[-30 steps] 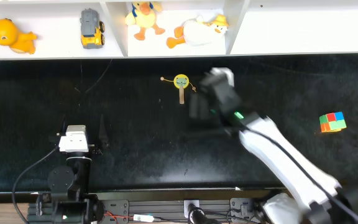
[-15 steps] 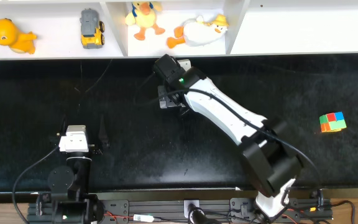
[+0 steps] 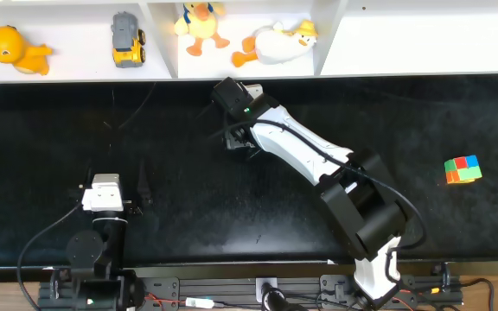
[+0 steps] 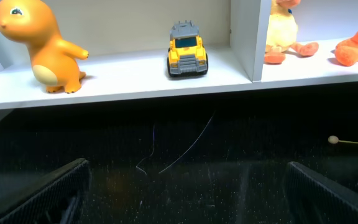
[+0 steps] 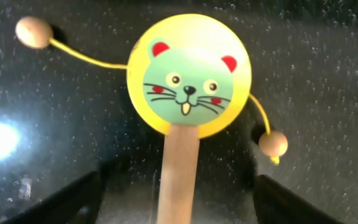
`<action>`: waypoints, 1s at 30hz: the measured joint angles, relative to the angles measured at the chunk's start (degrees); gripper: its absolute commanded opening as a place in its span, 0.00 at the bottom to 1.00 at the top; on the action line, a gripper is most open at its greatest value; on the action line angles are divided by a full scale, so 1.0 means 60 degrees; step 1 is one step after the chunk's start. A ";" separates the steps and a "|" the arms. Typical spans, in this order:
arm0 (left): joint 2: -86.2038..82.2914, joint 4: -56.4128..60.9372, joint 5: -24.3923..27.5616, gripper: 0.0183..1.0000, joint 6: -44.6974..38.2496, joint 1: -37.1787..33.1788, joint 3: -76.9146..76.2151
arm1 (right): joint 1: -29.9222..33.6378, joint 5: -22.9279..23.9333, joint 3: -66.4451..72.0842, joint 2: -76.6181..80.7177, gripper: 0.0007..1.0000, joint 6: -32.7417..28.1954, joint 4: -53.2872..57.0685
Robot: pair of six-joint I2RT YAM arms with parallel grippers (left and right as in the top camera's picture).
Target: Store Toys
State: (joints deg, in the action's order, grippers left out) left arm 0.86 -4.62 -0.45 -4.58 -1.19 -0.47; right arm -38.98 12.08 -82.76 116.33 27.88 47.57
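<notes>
Swinging across from just right of the middle over the past second, the right arm has settled with its right tool (image 5: 179,200) low above the rattle drum (image 5: 188,74), barely shifting in the last half second. Its fingers (image 5: 73,198) stand wide apart on either side of the drum's wooden handle, gripping nothing. The drum lies flat on the black surface (image 3: 171,216), cat face up, just in front of the white shelf (image 3: 76,72). The left tool (image 4: 185,193) sits near its base, fingers spread, empty. A multicoloured cube (image 3: 462,169) sits well apart at the right.
</notes>
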 measured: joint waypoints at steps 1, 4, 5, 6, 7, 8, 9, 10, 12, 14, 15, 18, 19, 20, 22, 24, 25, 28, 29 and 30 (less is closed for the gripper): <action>0.0000 0.0000 0.0000 1.00 0.0000 0.0000 0.0000 | 0.0000 0.0040 0.0000 0.0004 0.50 -0.0004 -0.0011; 0.0000 0.0000 0.0000 1.00 0.0000 0.0000 0.0000 | 0.0000 0.0095 0.0000 0.0011 0.34 -0.0011 0.0000; 0.0000 0.0000 0.0000 1.00 0.0000 0.0000 0.0000 | 0.0000 0.0102 0.0000 0.0015 0.28 0.0000 -0.0004; 0.0000 0.0000 0.0000 1.00 0.0000 0.0000 0.0000 | 0.0000 0.0109 0.0000 0.0015 0.24 -0.0022 0.0000; 0.0000 0.0000 0.0000 1.00 0.0000 0.0000 0.0000 | 0.0000 0.0102 -0.0004 0.0015 0.19 0.0007 -0.0004; 0.0000 0.0000 0.0000 1.00 0.0000 0.0000 0.0000 | 0.0000 0.0091 -0.0004 0.0018 0.16 -0.0015 -0.0004; 0.0000 0.0000 0.0000 1.00 0.0000 0.0000 0.0000 | 0.0000 0.0055 -0.0004 0.0015 0.13 0.0025 0.0000; 0.0000 0.0000 0.0000 1.00 0.0000 0.0000 0.0000 | 0.0000 0.0047 -0.0004 0.0015 0.12 0.0022 0.0011; 0.0000 0.0004 0.0000 1.00 0.0000 0.0000 0.0000 | 0.0004 0.0018 -0.0004 0.0015 0.13 0.0040 0.0087; 0.0000 0.0004 0.0000 1.00 0.0000 0.0000 0.0000 | 0.0047 -0.0018 0.0000 -0.0047 0.14 0.0036 0.0259; 0.0000 0.0000 0.0000 1.00 0.0000 0.0000 0.0000 | 0.0091 -0.0040 0.0047 -0.0146 0.12 0.0036 0.0328; 0.0000 0.0004 0.0000 1.00 0.0000 0.0000 0.0000 | 0.0342 -0.0109 0.0605 -0.0776 0.09 0.0040 0.0288; 0.0000 0.0000 0.0000 1.00 0.0000 0.0000 0.0000 | 0.0484 -0.0113 0.0969 -0.1158 0.09 0.0029 0.0197; 0.0000 0.0004 0.0000 1.00 0.0000 0.0000 0.0000 | 0.0670 -0.0095 0.1457 -0.1672 0.10 0.0036 0.0058; 0.0000 0.0000 0.0000 1.00 0.0000 0.0000 0.0000 | 0.1107 -0.0080 0.2441 -0.2790 0.09 0.0036 -0.0240; 0.0000 0.0004 0.0000 1.00 0.0000 0.0000 -0.0004 | 0.1632 -0.0025 0.3410 -0.4065 0.07 0.0033 -0.0455; 0.0000 0.0004 0.0004 1.00 0.0000 0.0000 0.0000 | 0.1931 0.0047 0.3891 -0.4754 0.07 0.0029 -0.0561; 0.0000 0.0000 0.0004 1.00 0.0000 0.0000 0.0000 | 0.2805 0.0364 0.5180 -0.6808 0.06 0.0029 -0.0685; 0.0000 -0.0004 0.0004 1.00 0.0000 0.0000 0.0000 | 0.3104 0.0539 0.5559 -0.7482 0.07 0.0004 -0.0710; 0.0000 0.0000 0.0000 1.00 0.0000 0.0000 0.0000 | 0.3344 0.0659 0.5810 -0.7996 0.08 -0.0066 -0.0718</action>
State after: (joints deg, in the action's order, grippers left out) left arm 0.86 -4.62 -0.45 -4.58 -1.19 -0.47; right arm -18.92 16.03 -47.90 68.36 27.49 43.27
